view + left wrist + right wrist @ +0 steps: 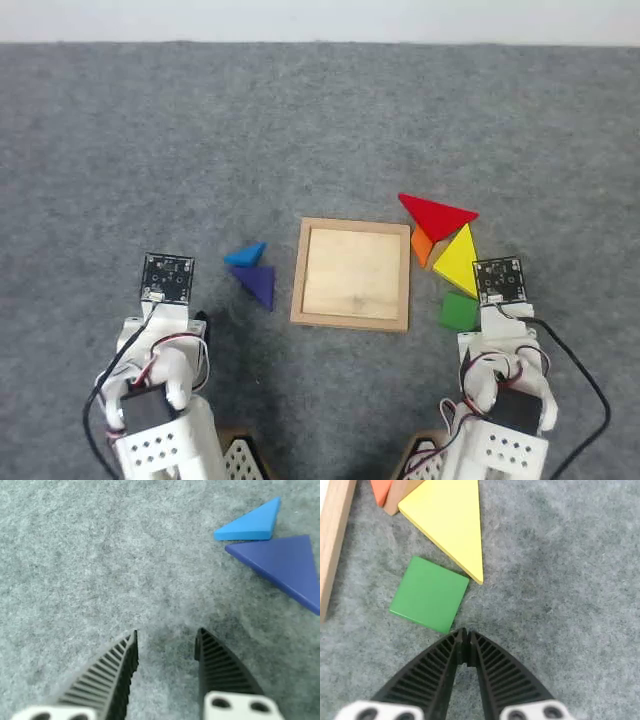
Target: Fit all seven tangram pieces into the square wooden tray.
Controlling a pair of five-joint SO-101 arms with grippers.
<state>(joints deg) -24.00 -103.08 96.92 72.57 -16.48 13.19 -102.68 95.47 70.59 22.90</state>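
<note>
Left claw [167, 635]: your fingers stand apart over the grey mat [75, 555], near the light blue triangle [252, 522] and dark blue triangle [285, 565].
Right claw [466, 632]: pressed together, its tip just beside the green square [429, 594].
High view: it alone gives you the red triangle [435, 213], right of centre.
Tray [300, 275]: centre frame, bare wood inside, with the pieces outside it.

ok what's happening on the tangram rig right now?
Nothing is gripped. No piece is in the wooden tray yet. The left gripper is open above bare mat near the light blue triangle and dark blue triangle. The right gripper is shut, empty, beside the green square; the yellow triangle, orange piece and red triangle lie nearby.
</note>
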